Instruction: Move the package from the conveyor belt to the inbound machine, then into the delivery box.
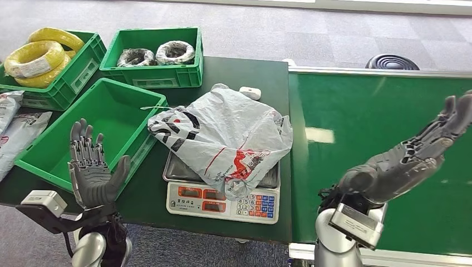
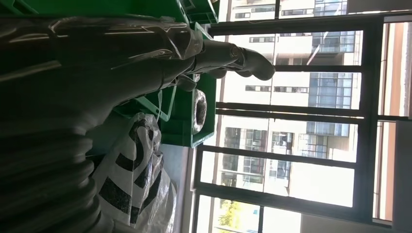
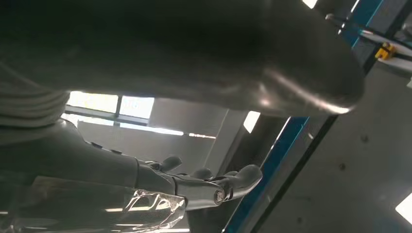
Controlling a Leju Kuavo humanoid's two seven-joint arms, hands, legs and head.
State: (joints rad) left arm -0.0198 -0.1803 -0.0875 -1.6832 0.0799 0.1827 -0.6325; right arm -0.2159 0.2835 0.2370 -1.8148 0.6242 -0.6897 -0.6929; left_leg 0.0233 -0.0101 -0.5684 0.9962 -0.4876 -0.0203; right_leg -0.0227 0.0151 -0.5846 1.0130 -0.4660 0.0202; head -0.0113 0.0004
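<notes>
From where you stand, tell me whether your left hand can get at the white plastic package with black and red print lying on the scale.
Probably yes: the left hand is open beside the white plastic package, with the green bin's right wall between them.

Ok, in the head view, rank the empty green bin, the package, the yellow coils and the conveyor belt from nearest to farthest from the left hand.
From the left hand:
1. Empty green bin, right beside it.
2. Package, on the scale, toward the middle.
3. Yellow coils, in the far-left bin.
4. Conveyor belt, far right.

White package [image 1: 225, 136] (black stripes, red print); green crates [image 1: 100, 119]; yellow coils [image 1: 36, 58]; green belt [image 1: 378, 111].
</notes>
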